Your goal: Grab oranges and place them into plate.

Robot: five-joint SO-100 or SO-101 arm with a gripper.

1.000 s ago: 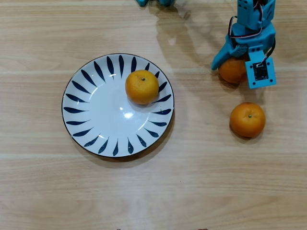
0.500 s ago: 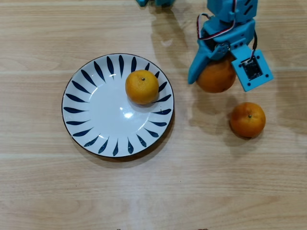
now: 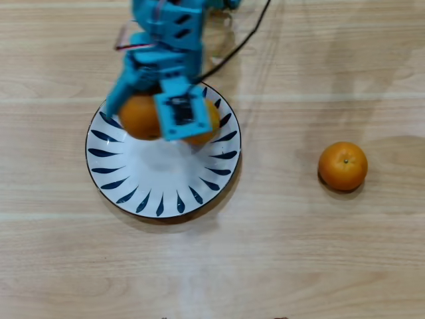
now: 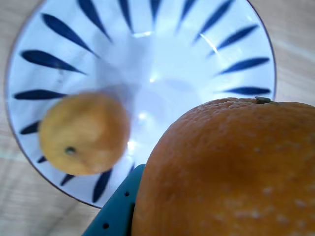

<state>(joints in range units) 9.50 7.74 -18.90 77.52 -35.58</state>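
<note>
In the overhead view my blue gripper hangs over the upper left part of the white, blue-leafed plate, shut on a large orange. A smaller orange lies on the plate just right of it, mostly hidden under the wrist camera block. The third orange rests on the table to the right. In the wrist view the held orange fills the lower right, one teal finger shows against it, and the yellower orange sits on the plate below.
The table is light wood. The arm and its cable reach in from the top edge of the overhead view, above the plate.
The gripper lifted the large orange off the table at the upper right and carried it left until it is over the plate. The other two oranges have not moved.
</note>
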